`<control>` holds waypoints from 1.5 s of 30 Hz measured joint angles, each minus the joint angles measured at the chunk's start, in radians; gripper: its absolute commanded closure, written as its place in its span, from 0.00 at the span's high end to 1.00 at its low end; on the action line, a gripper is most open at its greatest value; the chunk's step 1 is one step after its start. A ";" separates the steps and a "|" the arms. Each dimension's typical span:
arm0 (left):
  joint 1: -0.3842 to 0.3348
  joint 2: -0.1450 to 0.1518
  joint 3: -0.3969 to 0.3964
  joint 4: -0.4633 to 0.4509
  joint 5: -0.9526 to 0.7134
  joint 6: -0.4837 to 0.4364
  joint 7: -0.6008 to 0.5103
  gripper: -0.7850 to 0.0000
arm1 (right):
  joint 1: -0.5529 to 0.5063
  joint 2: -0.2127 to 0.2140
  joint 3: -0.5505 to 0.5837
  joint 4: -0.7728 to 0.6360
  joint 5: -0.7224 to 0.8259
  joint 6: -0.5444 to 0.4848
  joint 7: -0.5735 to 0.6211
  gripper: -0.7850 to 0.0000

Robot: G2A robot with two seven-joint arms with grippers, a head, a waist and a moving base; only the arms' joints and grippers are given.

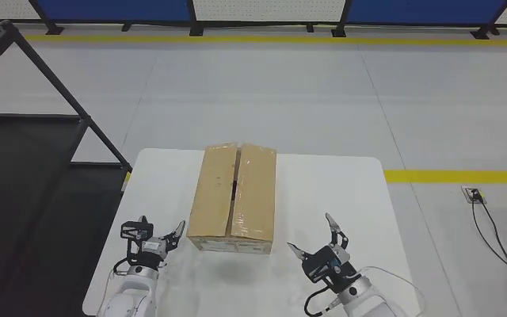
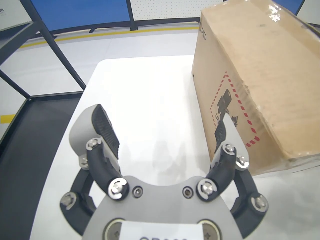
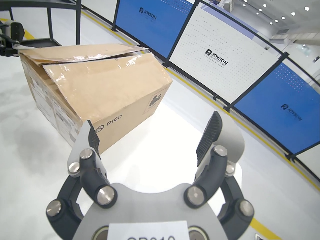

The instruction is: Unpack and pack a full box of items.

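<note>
A: Where's the box?
B: The cardboard box (image 1: 234,198) sits on the white bench (image 1: 341,190), its long side running away from the robot. The top flaps (image 3: 82,53) are folded down with glossy tape (image 3: 60,72) on them. One flap lifts a little along the seam.
A: And the left arm?
B: The left end effector (image 2: 162,113) is just beside the box's near left corner, fingers spread wide, nothing between them. One fingertip (image 2: 221,126) is close against the box's side, and I can't tell if it touches.
A: Right arm?
B: The right end effector (image 3: 151,119) is near the box's near right corner, apart from it. It's also wide and empty.
A: Anything else?
B: A black metal rack (image 1: 47,206) stands left of the box, past the bench edge.
</note>
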 measured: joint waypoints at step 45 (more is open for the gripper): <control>0.013 -0.022 0.084 0.028 0.109 -0.112 0.023 1.00 | 0.008 -0.001 -0.016 0.024 -0.193 -0.067 -0.048 1.00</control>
